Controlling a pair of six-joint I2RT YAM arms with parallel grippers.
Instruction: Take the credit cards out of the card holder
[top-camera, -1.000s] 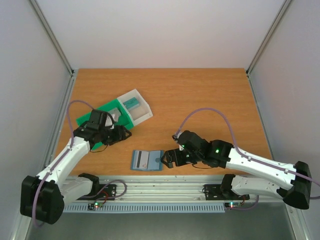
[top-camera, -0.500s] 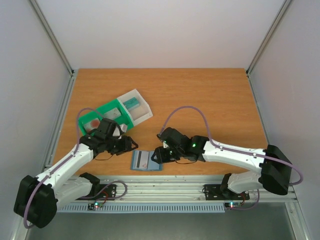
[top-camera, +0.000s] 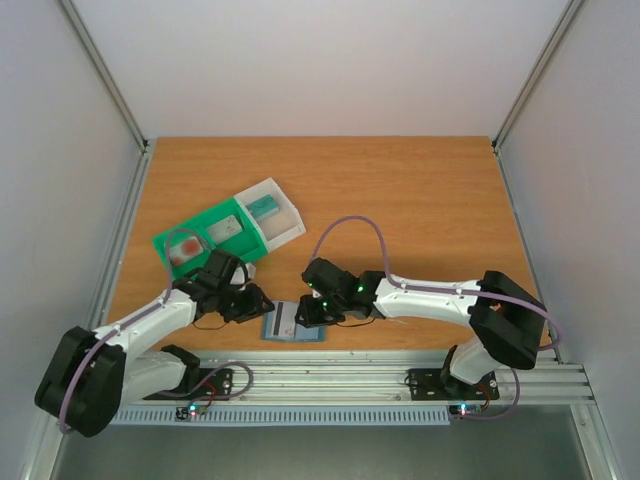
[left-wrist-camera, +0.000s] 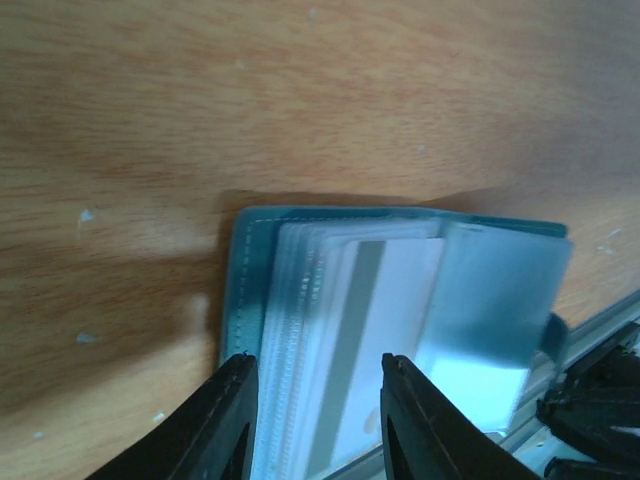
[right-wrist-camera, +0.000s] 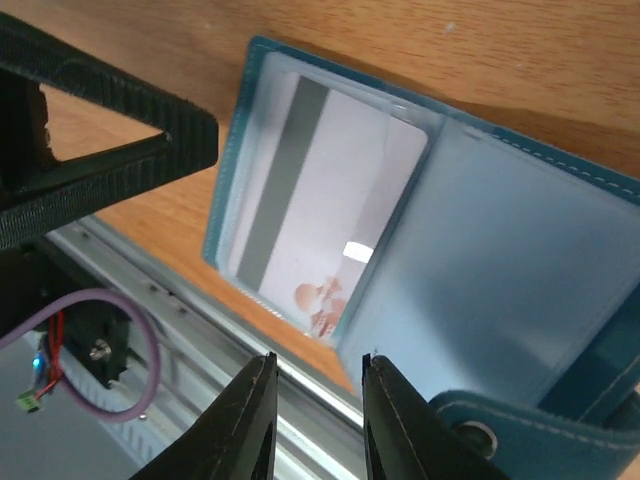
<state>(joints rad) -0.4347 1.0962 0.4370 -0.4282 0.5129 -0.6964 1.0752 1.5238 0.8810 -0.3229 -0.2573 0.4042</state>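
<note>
The slate-blue card holder (top-camera: 308, 331) lies open near the table's front edge. A whitish credit card (right-wrist-camera: 330, 200) with a grey stripe and red marks sits in its clear left pocket, and shows in the left wrist view as well (left-wrist-camera: 385, 300). My left gripper (top-camera: 262, 303) hangs at the holder's left end (left-wrist-camera: 250, 290), jaws apart over the clear sleeves, its fingertips (left-wrist-camera: 235, 400) holding nothing. My right gripper (top-camera: 300, 312) hovers over the holder's near edge (right-wrist-camera: 500, 260), jaws narrowly apart, with nothing between them.
A green tray (top-camera: 215, 215) with a clear compartment (top-camera: 285, 225) stands behind the left arm. It holds a red-marked card (top-camera: 183, 250) and a teal card (top-camera: 263, 206). The aluminium rail (top-camera: 330, 375) runs just in front of the holder. The snap tab (right-wrist-camera: 480, 435) sticks out by my right fingers.
My left gripper has left the tray and come down-right to the holder's left end. The right gripper has moved left over the holder. Both jaws have narrowed.
</note>
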